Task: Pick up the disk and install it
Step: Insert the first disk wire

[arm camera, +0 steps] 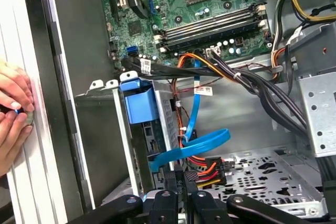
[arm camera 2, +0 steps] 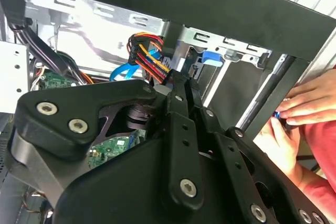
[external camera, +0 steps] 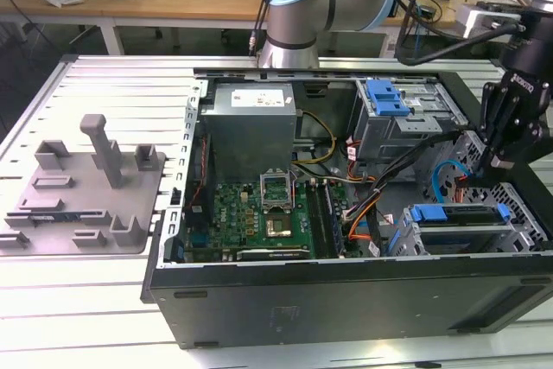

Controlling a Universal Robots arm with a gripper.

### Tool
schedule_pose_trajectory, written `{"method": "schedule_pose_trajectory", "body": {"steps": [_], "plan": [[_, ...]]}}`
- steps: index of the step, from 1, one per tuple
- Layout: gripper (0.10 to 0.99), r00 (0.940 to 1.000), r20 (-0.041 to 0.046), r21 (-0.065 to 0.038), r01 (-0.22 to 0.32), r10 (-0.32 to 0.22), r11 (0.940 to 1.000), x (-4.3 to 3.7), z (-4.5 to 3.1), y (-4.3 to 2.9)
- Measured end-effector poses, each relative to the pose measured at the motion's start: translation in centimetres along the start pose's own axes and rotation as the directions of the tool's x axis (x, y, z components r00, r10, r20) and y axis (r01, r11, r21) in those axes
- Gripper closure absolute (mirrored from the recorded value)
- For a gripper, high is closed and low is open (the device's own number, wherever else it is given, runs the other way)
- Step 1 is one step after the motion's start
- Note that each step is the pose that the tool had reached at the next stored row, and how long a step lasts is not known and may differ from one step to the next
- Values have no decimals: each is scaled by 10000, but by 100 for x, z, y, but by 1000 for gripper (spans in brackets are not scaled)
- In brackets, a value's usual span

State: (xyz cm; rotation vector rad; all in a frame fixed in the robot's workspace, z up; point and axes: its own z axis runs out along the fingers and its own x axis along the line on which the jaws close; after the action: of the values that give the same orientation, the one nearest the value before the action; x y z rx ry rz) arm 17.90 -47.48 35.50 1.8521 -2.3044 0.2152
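Computer case of black steel (external camera: 346,304), lying open on its side, holds a grey perforated metal drive cage (external camera: 471,235) in the near corner at the exterior view's right. The silver disk in its bright blue carrier (arm camera: 139,103) appears already seated upright there. So the pick-up looks done and the installing seems nearly finished. The black gripper (arm camera: 181,181) hangs just beside the cage, fingers pressed together at the red, yellow and black power plug (arm camera: 207,170) near a flat blue data cable (arm camera: 202,142). Whether either is fully home, I cannot tell.
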Motion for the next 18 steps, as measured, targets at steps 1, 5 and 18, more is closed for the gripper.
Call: {"method": "schedule_pose_trajectory", "body": {"steps": [1,5,18], "plan": [[918,10000,67,-9,2,-2,10000,23,4,3],[918,9994,356,-29,8,-7,10000,77,16,19],[918,9947,1019,-66,127,-120,9999,149,29,22]]}}
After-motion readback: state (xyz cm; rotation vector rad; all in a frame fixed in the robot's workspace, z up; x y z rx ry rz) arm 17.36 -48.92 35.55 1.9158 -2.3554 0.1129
